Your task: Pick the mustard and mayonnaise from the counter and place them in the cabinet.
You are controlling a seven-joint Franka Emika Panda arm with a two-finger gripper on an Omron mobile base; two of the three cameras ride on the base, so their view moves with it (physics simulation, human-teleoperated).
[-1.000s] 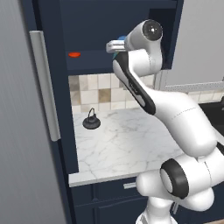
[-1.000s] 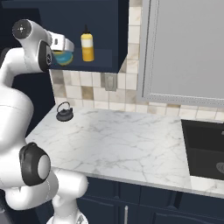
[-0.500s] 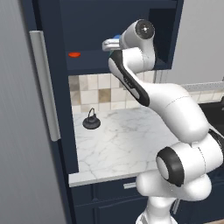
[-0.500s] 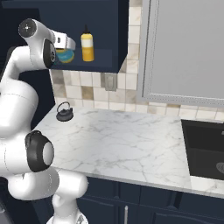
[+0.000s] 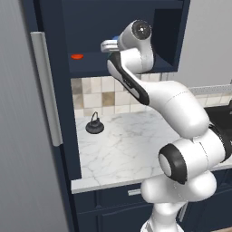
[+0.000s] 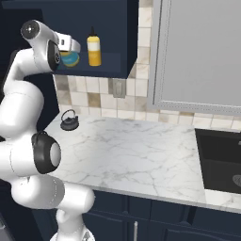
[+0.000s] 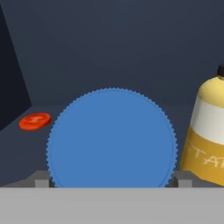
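The mayonnaise (image 7: 112,138) sits between my fingers (image 7: 42,180), blue lid toward my camera, my gripper (image 7: 112,183) clamped on it inside the cabinet (image 6: 113,28) over the shelf (image 6: 106,70). The mustard (image 6: 94,48) stands upright on that shelf at its 3 o'clock, just beside it. A red disc (image 7: 35,121) lies at 9 o'clock. Below, a black kettle (image 6: 69,120) rests on the counter (image 6: 136,155).

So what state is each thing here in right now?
mustard: upright on the cabinet shelf
mayonnaise: between the end effector's fingers, inside the cabinet
end effector: closed on the mayonnaise
cabinet: open
kettle: upright on the counter
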